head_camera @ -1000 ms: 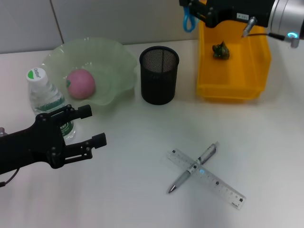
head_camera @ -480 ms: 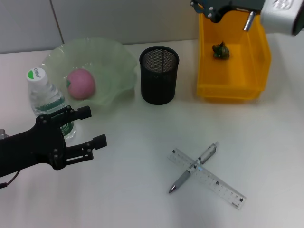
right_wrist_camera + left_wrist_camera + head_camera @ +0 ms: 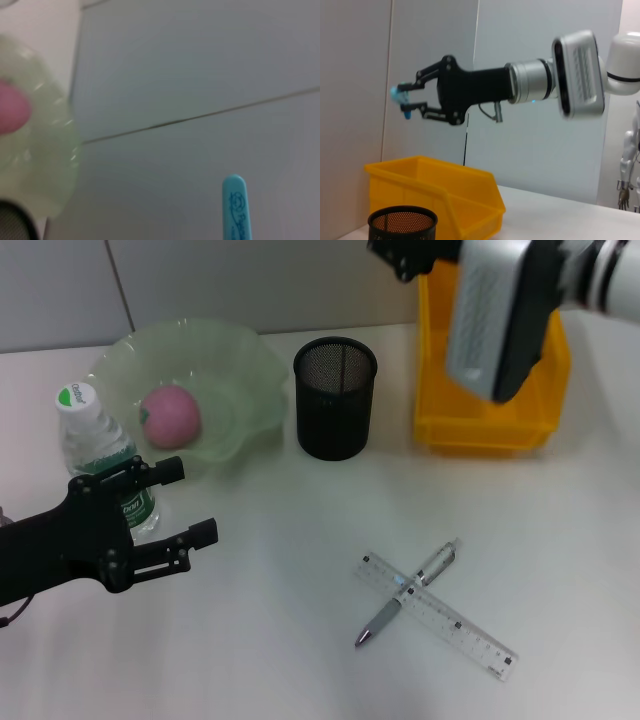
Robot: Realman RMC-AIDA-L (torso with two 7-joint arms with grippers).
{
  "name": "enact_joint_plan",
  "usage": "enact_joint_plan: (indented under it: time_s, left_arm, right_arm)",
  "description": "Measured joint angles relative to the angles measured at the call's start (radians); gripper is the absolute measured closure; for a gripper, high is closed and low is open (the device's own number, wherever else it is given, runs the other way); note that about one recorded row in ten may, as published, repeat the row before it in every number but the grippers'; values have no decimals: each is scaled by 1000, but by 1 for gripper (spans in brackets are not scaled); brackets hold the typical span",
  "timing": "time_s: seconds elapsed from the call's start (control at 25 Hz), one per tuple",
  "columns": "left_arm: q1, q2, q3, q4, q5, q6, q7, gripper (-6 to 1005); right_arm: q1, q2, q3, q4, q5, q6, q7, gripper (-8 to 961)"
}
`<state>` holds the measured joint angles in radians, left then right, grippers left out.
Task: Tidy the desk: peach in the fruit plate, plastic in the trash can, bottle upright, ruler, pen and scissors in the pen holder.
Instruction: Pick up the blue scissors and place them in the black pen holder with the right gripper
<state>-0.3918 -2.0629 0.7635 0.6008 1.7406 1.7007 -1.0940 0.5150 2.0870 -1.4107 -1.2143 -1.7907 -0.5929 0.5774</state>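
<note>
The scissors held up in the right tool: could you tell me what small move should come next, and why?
Probably carry the right tool sideways until it hangs over the mesh pen holder. The blue-handled scissors are gripped high above the yellow bin, beside the holder rather than over its open mouth. The left tool is idle near the bottle.

A plain white tabletop (image 3: 280, 660) carries a pale green wavy-rimmed glass fruit plate (image 3: 240, 370), a clear plastic water bottle with a green-and-white cap (image 3: 88, 435) standing upright, a black wire-mesh cylindrical pen holder (image 3: 334, 398), a yellow plastic bin (image 3: 490, 425), and a transparent flat ruler (image 3: 455, 625) with a silver pen (image 3: 395, 608) lying crosswise on top of it
</note>
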Motion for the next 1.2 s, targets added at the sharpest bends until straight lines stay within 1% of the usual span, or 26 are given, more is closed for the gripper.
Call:
enact_joint_plan:
  time_s: [0.24, 0.36, 0.48, 0.64, 0.84, 0.96, 1.08, 1.2]
  left_arm:
    - [4, -3, 4, -4, 10, -1, 45, 153]
    - [6, -5, 5, -12, 12, -2, 69, 153]
    - [3, -5, 5, -35, 11, -26, 110, 153]
    - [-1, -6, 5, -46, 11, -54, 131, 153]
    - [-2, -7, 0, -67, 5, -62, 165, 153]
    - [-2, -7, -2, -68, 4, -63, 171, 153]
    - [1, -8, -2, -77, 0, -63, 189, 153]
    - [1, -8, -3, -107, -17, -64, 230, 153]
  right_arm:
    - [-30, 0, -211, 31, 0, 234, -209, 736]
    - [-47, -1, -302, 53, -4, 364, -354, 736]
    - [-60, -3, -352, 59, -7, 451, -475, 736]
    - [-68, -4, -404, 64, -26, 538, -584, 736]
    - [-79, -4, -504, 103, -174, 663, -593, 736]
    - [-79, -4, -566, 150, -218, 729, -593, 736]
    - [-75, -5, -600, 176, -247, 769, -593, 736]
    - [-74, -5, -616, 178, -273, 780, -593, 736]
